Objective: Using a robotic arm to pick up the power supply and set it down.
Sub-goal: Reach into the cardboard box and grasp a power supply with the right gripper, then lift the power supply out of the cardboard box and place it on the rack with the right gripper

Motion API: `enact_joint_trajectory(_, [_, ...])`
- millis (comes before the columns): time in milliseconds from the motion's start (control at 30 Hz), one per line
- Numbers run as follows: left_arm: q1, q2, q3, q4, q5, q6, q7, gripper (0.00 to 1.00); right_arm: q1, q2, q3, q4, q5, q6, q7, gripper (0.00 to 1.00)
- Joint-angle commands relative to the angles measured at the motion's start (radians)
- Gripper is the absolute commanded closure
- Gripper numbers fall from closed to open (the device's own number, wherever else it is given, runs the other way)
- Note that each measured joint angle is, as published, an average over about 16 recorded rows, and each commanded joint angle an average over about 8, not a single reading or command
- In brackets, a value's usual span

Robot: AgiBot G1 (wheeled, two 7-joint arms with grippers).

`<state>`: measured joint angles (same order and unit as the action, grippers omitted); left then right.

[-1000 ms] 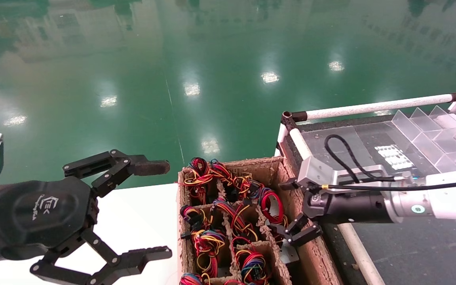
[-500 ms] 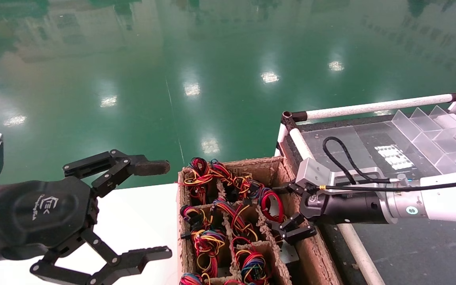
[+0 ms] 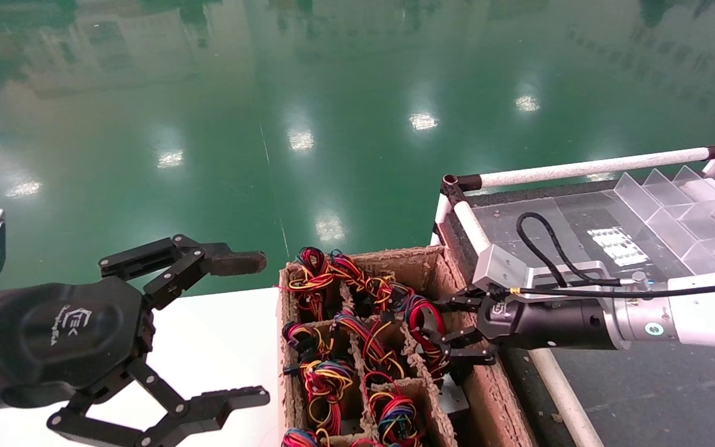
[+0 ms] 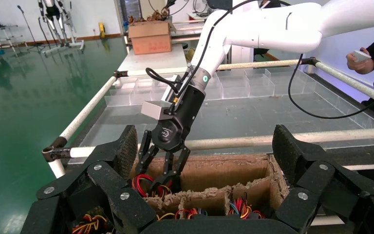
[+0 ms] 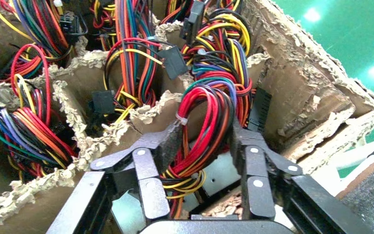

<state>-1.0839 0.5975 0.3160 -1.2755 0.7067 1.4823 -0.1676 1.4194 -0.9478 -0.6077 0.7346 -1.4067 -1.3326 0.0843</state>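
Observation:
The power supply [image 5: 219, 176] is a grey metal box in a right-hand cell of the divided cardboard box [image 3: 493, 403]. A looped bundle of red, yellow and black wires [image 5: 205, 114] tops it. My right gripper [image 5: 202, 142] reaches down into that cell, its fingers [image 5: 246, 146] closing on both sides of the loop. In the head view the right gripper [image 3: 437, 336] is at the box's right wall, around the red loop [image 3: 422, 315]. The left wrist view shows the right gripper [image 4: 157, 176] there too. My left gripper [image 3: 261, 329] hangs open over the white surface, left of the box.
Other cells hold several more wire bundles [image 3: 326, 379]. Torn cardboard dividers [image 5: 102, 136] separate them. To the right stands a rack of white tubes [image 3: 587, 166] with clear plastic bins [image 3: 686, 205]. A white table top [image 3: 227, 335] lies left of the box, with green floor beyond.
My right gripper has moved down at the box's right wall. Its fingers are closing round the red wire loop. The left arm has not moved.

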Motion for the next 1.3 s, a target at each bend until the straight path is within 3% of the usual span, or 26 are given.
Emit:
enact_joint_trajectory(33, [0.000, 0.000, 0.000, 0.000, 0.000, 0.000, 0.000, 0.00, 0.001, -0.001, 0.000, -0.008, 0.000, 0.000, -0.005, 1.00])
enact_joint_trajectory(667, [0.000, 0.000, 0.001, 0.000, 0.000, 0.000, 0.000, 0.00, -0.028, 0.013, 0.043, -0.026, 0.068, 0.016, 0.002, 1.00])
enact_joint_trajectory(1300, [0.000, -0.001, 0.001, 0.000, -0.001, -0.001, 0.001, 0.00, 0.067, 0.082, 0.162, -0.091, 0.266, -0.082, 0.077, 1.00])
